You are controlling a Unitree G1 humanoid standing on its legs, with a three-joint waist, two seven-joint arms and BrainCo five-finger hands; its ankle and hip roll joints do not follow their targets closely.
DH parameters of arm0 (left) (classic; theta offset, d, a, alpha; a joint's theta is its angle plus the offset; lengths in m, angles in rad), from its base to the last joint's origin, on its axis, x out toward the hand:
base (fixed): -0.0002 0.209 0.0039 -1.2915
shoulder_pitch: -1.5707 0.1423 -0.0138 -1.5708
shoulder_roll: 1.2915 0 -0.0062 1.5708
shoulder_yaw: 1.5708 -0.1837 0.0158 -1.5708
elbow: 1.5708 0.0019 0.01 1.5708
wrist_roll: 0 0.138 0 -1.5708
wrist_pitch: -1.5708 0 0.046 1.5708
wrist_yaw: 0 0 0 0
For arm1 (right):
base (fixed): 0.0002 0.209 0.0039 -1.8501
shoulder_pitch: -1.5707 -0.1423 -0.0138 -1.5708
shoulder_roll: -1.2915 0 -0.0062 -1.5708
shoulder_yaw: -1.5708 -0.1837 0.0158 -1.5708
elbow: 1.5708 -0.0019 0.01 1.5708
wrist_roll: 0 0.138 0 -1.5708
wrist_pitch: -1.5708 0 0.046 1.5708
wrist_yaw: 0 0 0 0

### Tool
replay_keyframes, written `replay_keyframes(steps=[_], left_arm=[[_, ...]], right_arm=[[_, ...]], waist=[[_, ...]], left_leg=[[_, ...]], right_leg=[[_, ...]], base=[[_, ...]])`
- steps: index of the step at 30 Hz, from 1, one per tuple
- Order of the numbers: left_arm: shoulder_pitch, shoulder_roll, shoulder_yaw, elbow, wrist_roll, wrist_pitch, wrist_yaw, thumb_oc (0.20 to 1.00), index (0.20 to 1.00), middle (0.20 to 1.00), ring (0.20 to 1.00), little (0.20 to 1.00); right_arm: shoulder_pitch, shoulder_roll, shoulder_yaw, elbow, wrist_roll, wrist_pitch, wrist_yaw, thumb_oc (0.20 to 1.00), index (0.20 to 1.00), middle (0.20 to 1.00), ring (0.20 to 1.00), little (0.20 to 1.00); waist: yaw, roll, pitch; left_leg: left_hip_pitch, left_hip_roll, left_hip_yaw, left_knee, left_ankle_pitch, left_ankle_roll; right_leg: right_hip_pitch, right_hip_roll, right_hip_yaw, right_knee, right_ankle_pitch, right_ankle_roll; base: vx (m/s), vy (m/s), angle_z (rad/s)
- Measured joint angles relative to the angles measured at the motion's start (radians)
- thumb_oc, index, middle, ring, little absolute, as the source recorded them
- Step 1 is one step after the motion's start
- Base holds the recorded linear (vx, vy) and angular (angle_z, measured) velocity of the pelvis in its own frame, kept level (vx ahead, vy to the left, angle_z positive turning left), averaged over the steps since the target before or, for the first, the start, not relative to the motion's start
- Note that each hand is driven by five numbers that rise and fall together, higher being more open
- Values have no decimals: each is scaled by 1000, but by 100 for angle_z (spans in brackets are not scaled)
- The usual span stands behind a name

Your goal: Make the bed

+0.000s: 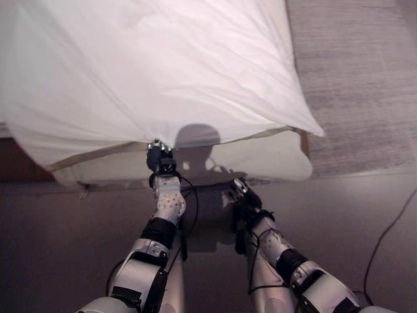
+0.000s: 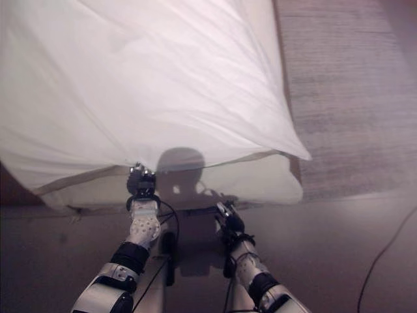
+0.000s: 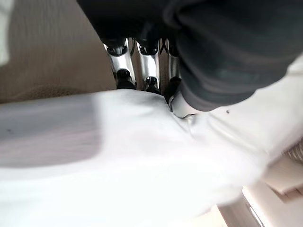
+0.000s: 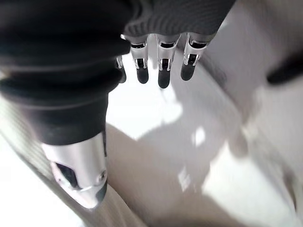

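Note:
A white sheet (image 1: 163, 72) lies billowed and creased over the bed, and its near edge stops short of the mattress's near edge. My left hand (image 1: 160, 158) is up at that edge near the middle. In the left wrist view its fingers (image 3: 149, 71) and thumb are curled onto the white cloth (image 3: 118, 156) and pinch it. My right hand (image 1: 244, 195) is lower and to the right, over the floor just short of the bed's side. Its fingers (image 4: 163, 71) are relaxed and its thumb (image 4: 80, 175) stands apart, with nothing held.
A grey striped rug (image 1: 352, 85) covers the floor to the right of the bed. The sheet's right corner (image 1: 313, 130) juts out over it. Dark floor (image 1: 65, 248) runs along the near side of the bed, and brown bed frame (image 1: 19, 163) shows at the left.

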Motion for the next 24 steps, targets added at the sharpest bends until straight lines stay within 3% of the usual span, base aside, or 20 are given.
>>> replay_keyframes(steps=[6,10,17,22,24], left_arm=[[24,-3,-102,-150,1,-2,-16,200,200,200,200,200],[29,5,-115,-205,1,-5,-17,200,200,200,200,200],[38,8,-122,-269,13,-42,-17,200,200,200,200,200],[42,20,-116,-280,16,-58,-13,200,200,200,200,200],[52,24,-88,-294,58,-63,18,200,200,200,200,200]], right_arm=[[-61,15,32,-54,112,1,20,1000,1000,1000,1000,1000],[-105,12,21,-79,139,-12,24,1000,1000,1000,1000,1000],[-139,14,-66,-112,189,-87,13,1000,1000,1000,1000,1000],[-136,-2,-77,-118,192,-104,-1,1000,1000,1000,1000,1000],[-130,-10,-171,-233,206,-135,-33,1000,1000,1000,1000,1000]], waist=[[36,22,24],[60,28,28],[62,45,37],[62,46,37],[60,57,41]], left_leg=[[-10,-28,-58,-32,29,1],[-10,-29,-60,-38,32,1],[-13,-38,-80,-44,36,1],[-13,-39,-80,-46,36,1],[-19,-43,-78,-45,37,3]], right_leg=[[13,-28,-49,-1,-16,9],[17,-29,-52,2,-25,12],[18,-41,-71,18,-42,14],[17,-42,-72,19,-44,14],[8,-48,-72,25,-47,15]], base=[[18,-17,31],[11,12,14],[13,10,10],[24,47,1],[11,29,2]])
